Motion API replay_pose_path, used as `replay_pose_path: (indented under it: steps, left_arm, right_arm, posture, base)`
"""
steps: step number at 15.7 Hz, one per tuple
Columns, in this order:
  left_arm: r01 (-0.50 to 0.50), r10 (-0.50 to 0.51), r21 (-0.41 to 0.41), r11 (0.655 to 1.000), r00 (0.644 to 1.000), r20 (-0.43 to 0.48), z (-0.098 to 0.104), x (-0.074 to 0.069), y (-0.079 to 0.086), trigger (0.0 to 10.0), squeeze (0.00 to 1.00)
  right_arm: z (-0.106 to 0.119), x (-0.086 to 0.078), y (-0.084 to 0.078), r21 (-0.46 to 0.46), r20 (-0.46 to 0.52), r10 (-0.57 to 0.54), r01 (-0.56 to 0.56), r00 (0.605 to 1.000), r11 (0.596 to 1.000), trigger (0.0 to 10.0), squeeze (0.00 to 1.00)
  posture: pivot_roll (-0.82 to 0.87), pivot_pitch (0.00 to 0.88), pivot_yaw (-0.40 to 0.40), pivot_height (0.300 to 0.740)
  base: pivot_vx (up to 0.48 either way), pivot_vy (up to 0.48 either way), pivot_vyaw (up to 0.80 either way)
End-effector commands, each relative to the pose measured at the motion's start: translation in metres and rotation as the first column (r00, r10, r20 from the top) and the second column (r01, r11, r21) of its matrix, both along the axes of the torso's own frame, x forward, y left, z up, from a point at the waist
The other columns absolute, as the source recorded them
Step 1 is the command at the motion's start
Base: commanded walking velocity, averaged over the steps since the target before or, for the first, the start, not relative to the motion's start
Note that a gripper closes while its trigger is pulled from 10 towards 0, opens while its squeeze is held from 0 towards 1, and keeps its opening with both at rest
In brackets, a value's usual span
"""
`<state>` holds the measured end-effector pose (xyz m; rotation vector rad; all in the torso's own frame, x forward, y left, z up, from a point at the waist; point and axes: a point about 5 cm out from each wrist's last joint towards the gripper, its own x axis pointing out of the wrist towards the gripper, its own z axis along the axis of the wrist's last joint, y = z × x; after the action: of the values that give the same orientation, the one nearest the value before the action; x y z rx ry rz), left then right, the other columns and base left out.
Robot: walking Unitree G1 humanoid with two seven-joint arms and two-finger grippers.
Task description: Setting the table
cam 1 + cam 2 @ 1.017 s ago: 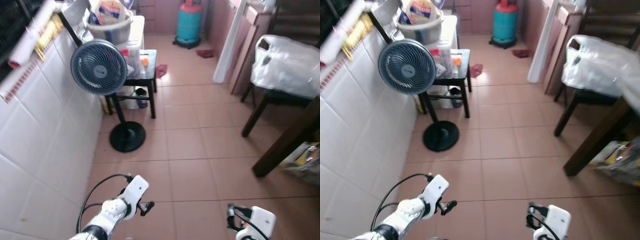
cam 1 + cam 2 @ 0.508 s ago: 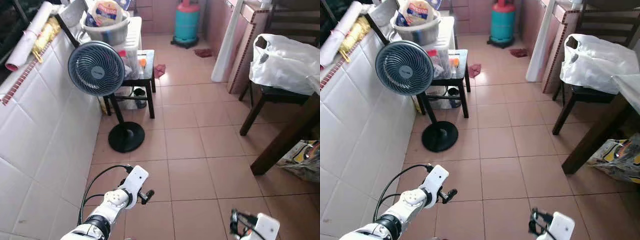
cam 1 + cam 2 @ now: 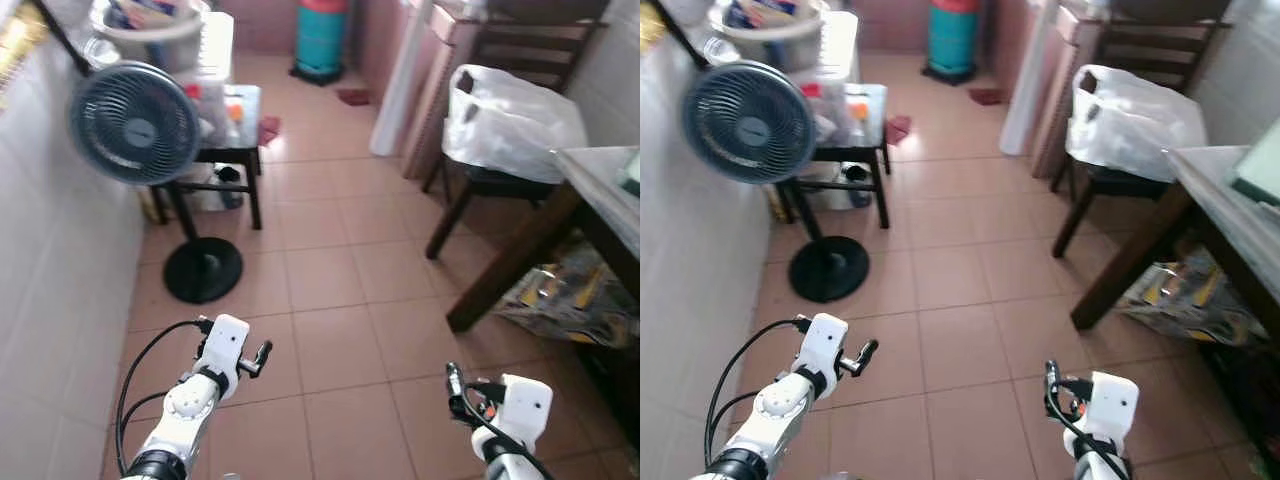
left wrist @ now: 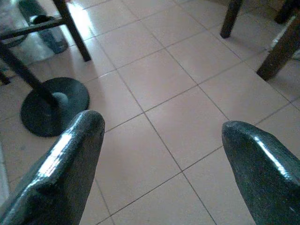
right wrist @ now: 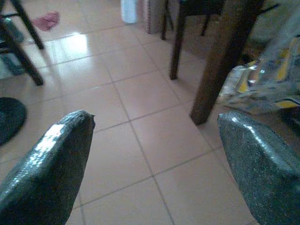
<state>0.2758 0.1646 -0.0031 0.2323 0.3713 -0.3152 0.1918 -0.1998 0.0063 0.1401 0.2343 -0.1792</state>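
The step in hand looks like the approach: nothing is carried, so the robot should get squarely up to the dining table (image 3: 1230, 215) before reaching. Done well, that means turning right, keeping clear of the table's dark leg (image 3: 1120, 268) and the crumpled bags (image 3: 1185, 295) on the floor beneath it, with the arms held low.

The tiled floor (image 3: 330, 290) lies open ahead. The table's near corner stands forward and to the right, well apart from both claws. A chair with a white plastic bag (image 3: 510, 110) sits beyond that corner.

The left gripper (image 4: 159, 154) is spread wide over bare tile, empty. The right gripper (image 5: 154, 154) is likewise spread and empty, pointing toward the table leg.
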Motion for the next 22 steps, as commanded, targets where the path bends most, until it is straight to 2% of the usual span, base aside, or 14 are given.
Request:
replay_pose_path:
  steps: [1, 4, 7, 10, 12, 14, 16, 18, 22]
  left_arm:
    - [0.030, -0.030, 0.001, 1.000, 1.000, 0.010, 0.001, -0.002, 0.002, 10.0, 0.00]
    - [0.061, -0.062, 0.044, 0.997, 0.998, 0.021, 0.000, -0.004, 0.004, 10.0, 0.00]
    - [0.131, -0.138, 0.108, 0.985, 0.989, 0.060, 0.006, -0.003, 0.002, 10.0, 0.00]
    - [0.181, -0.197, 0.133, 0.974, 0.974, 0.115, 0.025, 0.009, -0.003, 10.0, 0.00]
    - [0.218, -0.245, 0.191, 0.957, 0.961, 0.132, 0.036, 0.017, -0.003, 10.0, 0.00]
    - [0.244, -0.279, 0.223, 0.944, 0.950, 0.141, 0.041, 0.020, -0.003, 10.0, 0.00]
    - [0.262, -0.316, 0.275, 0.925, 0.933, 0.173, 0.055, 0.027, -0.008, 10.0, 0.00]
    - [0.234, -0.293, 0.275, 0.932, 0.936, 0.197, 0.068, 0.032, -0.007, 10.0, 0.00]
    - [0.210, -0.268, 0.282, 0.936, 0.945, 0.186, 0.071, 0.033, -0.001, 10.0, 0.00]
  right_arm:
    - [0.002, -0.005, -0.002, 0.000, -0.008, -0.005, 0.005, 1.000, 1.000, 10.0, 0.00]
    - [0.002, -0.018, 0.001, 0.032, -0.032, -0.031, 0.032, 0.999, 0.999, 10.0, 0.00]
    - [0.004, -0.029, 0.007, 0.062, -0.067, -0.048, 0.052, 0.997, 0.997, 10.0, 0.00]
    - [0.001, -0.035, 0.011, 0.084, -0.082, -0.083, 0.090, 0.993, 0.992, 10.0, 0.00]
    - [-0.002, -0.037, 0.019, 0.113, -0.092, -0.112, 0.122, 0.989, 0.986, 10.0, 0.00]
    - [-0.007, -0.036, 0.024, 0.130, -0.097, -0.123, 0.135, 0.988, 0.982, 10.0, 0.00]
    - [-0.011, -0.030, 0.030, 0.159, -0.097, -0.120, 0.135, 0.988, 0.978, 10.0, 0.00]
    - [-0.014, -0.021, 0.032, 0.166, -0.092, -0.101, 0.115, 0.991, 0.979, 10.0, 0.00]
    - [-0.020, -0.008, 0.034, 0.184, -0.083, -0.121, 0.135, 0.989, 0.974, 10.0, 0.00]
  posture:
    - [0.12, 0.116, -0.090, 0.740]
    - [0.12, 0.117, -0.084, 0.740]
    - [0.12, 0.124, -0.055, 0.740]
    - [0.11, 0.129, -0.015, 0.740]
    - [0.12, 0.130, 0.034, 0.740]
    - [0.14, 0.126, 0.061, 0.740]
    - [0.17, 0.116, 0.070, 0.740]
    - [0.20, 0.109, 0.076, 0.740]
    - [0.25, 0.104, 0.128, 0.740]
  base:
    - [0.000, 0.000, -0.75]
    - [0.000, 0.000, -0.75]
    - [0.000, 0.000, -0.75]
    - [0.000, 0.000, -0.74]
    - [0.000, 0.000, -0.74]
    - [0.000, 0.000, -0.74]
    - [0.000, 0.000, -0.74]
    - [0.000, 0.000, -0.74]
    - [0.000, 0.000, -0.74]
